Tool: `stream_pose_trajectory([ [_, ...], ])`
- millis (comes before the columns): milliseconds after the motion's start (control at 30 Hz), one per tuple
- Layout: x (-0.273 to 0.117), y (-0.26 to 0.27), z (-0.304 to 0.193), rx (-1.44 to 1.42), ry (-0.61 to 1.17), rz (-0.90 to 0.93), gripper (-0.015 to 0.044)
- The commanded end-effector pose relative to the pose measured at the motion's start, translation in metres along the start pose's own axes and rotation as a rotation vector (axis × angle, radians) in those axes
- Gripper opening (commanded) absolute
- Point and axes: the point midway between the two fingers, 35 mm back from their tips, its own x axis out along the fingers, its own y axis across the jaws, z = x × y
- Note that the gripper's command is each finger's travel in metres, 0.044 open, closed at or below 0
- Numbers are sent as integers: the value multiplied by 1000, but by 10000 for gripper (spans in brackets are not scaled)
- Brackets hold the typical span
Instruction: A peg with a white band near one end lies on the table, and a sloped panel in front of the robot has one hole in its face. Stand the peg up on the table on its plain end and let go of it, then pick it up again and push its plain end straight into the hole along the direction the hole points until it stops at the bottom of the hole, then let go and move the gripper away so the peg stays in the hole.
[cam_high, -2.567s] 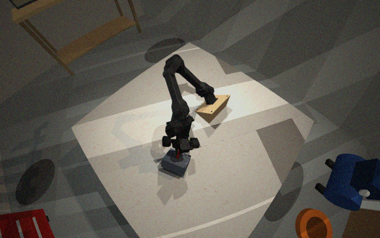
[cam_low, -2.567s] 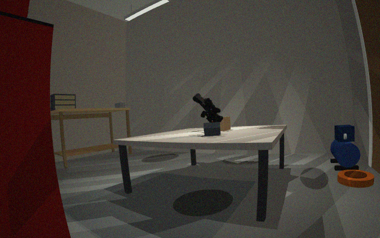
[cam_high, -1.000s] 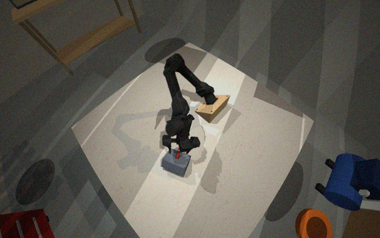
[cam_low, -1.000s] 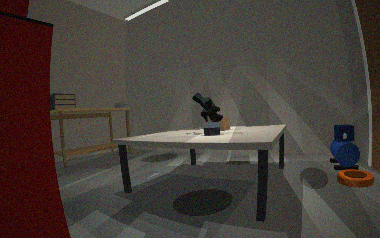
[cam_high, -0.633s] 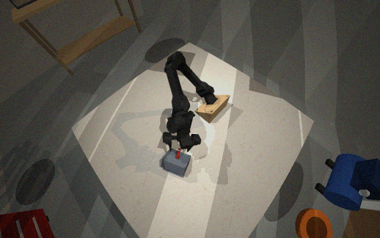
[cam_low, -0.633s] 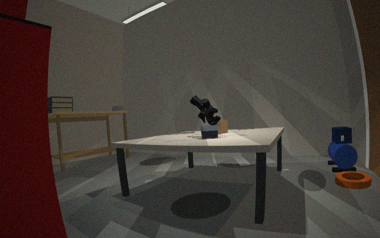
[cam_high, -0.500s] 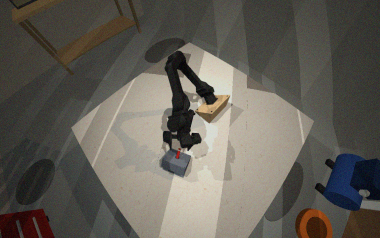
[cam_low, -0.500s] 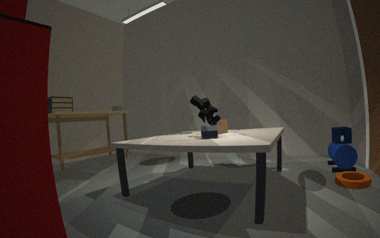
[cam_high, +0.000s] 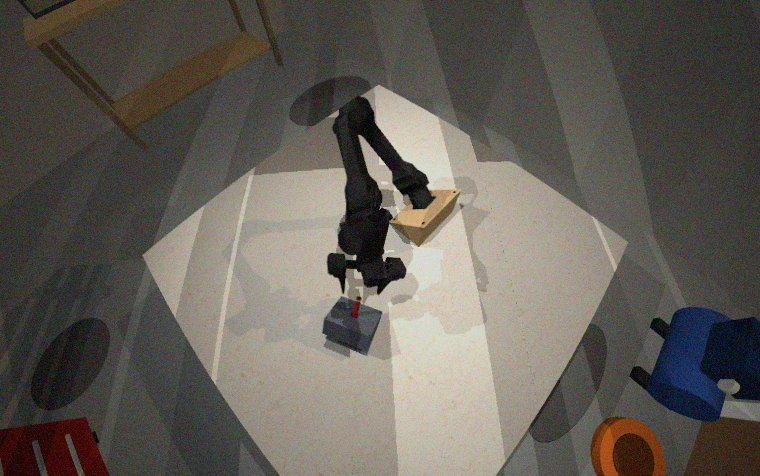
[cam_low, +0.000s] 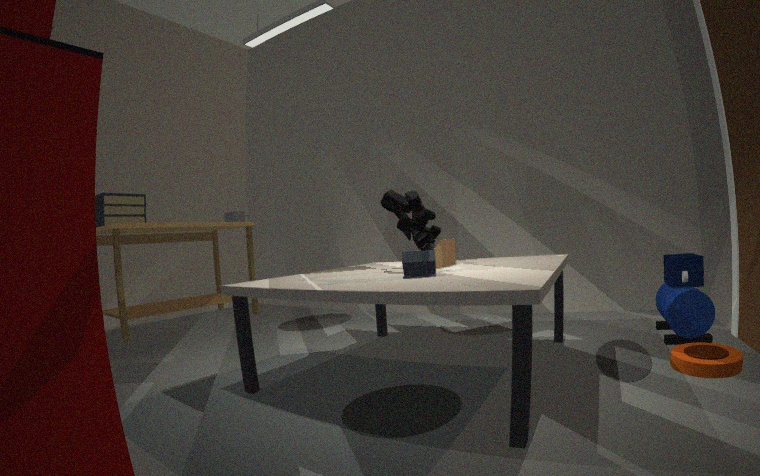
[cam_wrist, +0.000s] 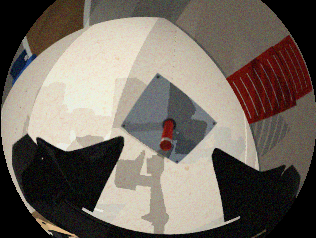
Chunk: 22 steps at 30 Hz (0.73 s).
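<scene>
The sloped grey panel (cam_high: 367, 327) (cam_low: 418, 264) (cam_wrist: 142, 107) stands on the table (cam_high: 437, 403) (cam_low: 476, 284). The red peg (cam_high: 356, 308) (cam_wrist: 169, 131) sits in the hole in its face and sticks out of it, with the white band near its outer end. How deep its inner end sits is hidden. My gripper (cam_high: 361, 292) (cam_wrist: 170, 148) is open and empty. Its fingers are apart, backed off from the panel, one on each side of the peg's line, and do not touch the peg.
A tan wedge-shaped block (cam_high: 440, 214) (cam_low: 447, 252) stands under the arm's base, behind the panel. A wooden shelf bench (cam_high: 193, 78) (cam_low: 173, 227), a red object (cam_high: 50, 451) (cam_wrist: 272, 80), a blue machine (cam_high: 684, 364) (cam_low: 685, 311) and an orange ring (cam_high: 602, 442) (cam_low: 705, 367) are off the table.
</scene>
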Motion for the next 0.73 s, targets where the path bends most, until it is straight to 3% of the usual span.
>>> stream_pose_trajectory([
  [0, -9, -1, 0, 3, 1, -3, 440],
  [700, -38, 1, 1, 1, 0, -4, 440],
])
